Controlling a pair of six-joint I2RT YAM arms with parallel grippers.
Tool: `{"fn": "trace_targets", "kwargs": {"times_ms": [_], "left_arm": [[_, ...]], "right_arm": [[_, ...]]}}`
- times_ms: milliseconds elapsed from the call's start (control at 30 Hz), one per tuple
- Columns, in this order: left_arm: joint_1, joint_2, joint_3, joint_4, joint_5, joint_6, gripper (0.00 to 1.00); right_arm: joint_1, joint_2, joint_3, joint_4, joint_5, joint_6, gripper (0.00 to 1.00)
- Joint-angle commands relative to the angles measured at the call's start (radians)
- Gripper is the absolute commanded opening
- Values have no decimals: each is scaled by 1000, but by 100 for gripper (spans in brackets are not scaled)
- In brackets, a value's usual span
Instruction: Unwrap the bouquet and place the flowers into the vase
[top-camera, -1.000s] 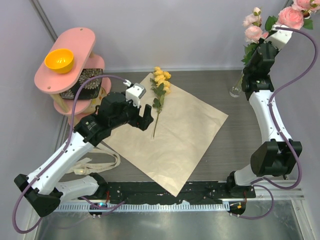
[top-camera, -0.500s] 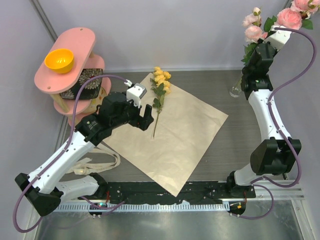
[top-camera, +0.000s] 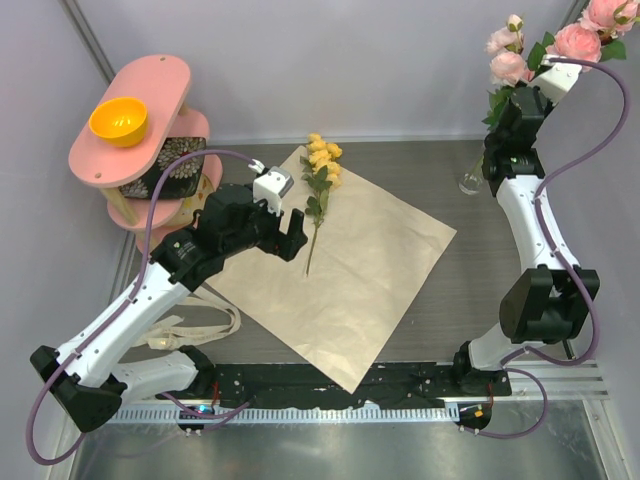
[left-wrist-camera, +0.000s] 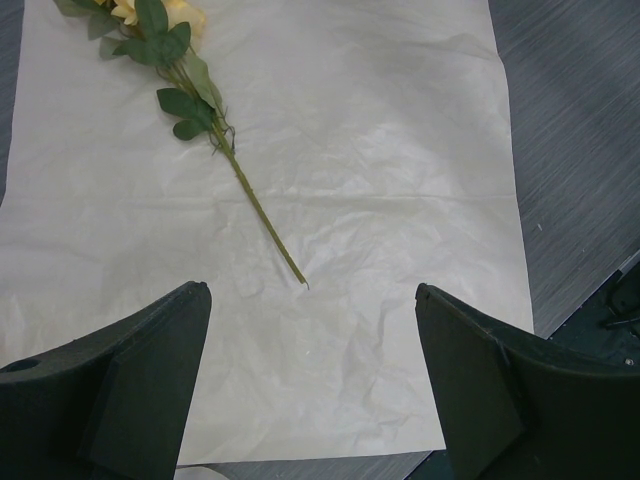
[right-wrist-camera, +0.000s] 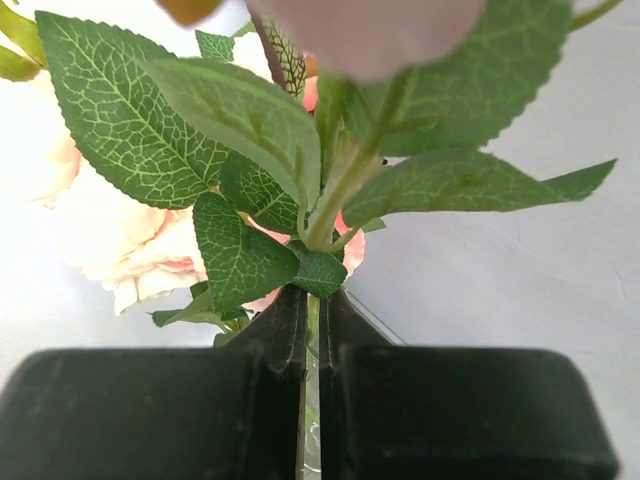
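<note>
Two arms rise from the bottom edge of the top view; near the lower left a loose cream ribbon (top-camera: 192, 326) lies on the table beside the left arm; just beyond it the orange-tan kraft paper (top-camera: 352, 275) is spread flat, one corner pointing at the bottom of the frame. Over the paper's left part hangs the left gripper (top-camera: 291, 238), its jaws spread wide and holding nothing; in its wrist view the left gripper (left-wrist-camera: 311, 292) frames the bare end of a green stem. That stem belongs to the yellow flowers (top-camera: 322, 163), which lie on the paper with blooms at its far corner, upper middle of the frame. At the upper left a pink stand (top-camera: 160, 75) carries an orange bowl (top-camera: 118, 120) above a floral black box (top-camera: 168, 170). At the right the clear vase (top-camera: 469, 181) stands on the table, just beside the right arm; higher, in the upper right corner, the right gripper (top-camera: 503, 108) is pinched onto the stems of the pink flowers (top-camera: 580, 38); its wrist view shows the right gripper (right-wrist-camera: 312, 330) clamped tight around a green stem; whether the stems reach into the vase is hidden.
</note>
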Motion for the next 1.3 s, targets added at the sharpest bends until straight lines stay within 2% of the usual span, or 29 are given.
{"fn": "trace_targets", "kwargs": {"times_ms": [0, 867, 1267], "left_arm": [[5, 3, 2, 25, -6, 6, 88], [5, 10, 2, 23, -8, 5, 88], [5, 12, 0, 23, -3, 4, 88]], "right_arm": [[-17, 19, 10, 13, 14, 30, 1], [-36, 143, 53, -26, -78, 18, 1], [-36, 154, -6, -27, -92, 29, 1]]}}
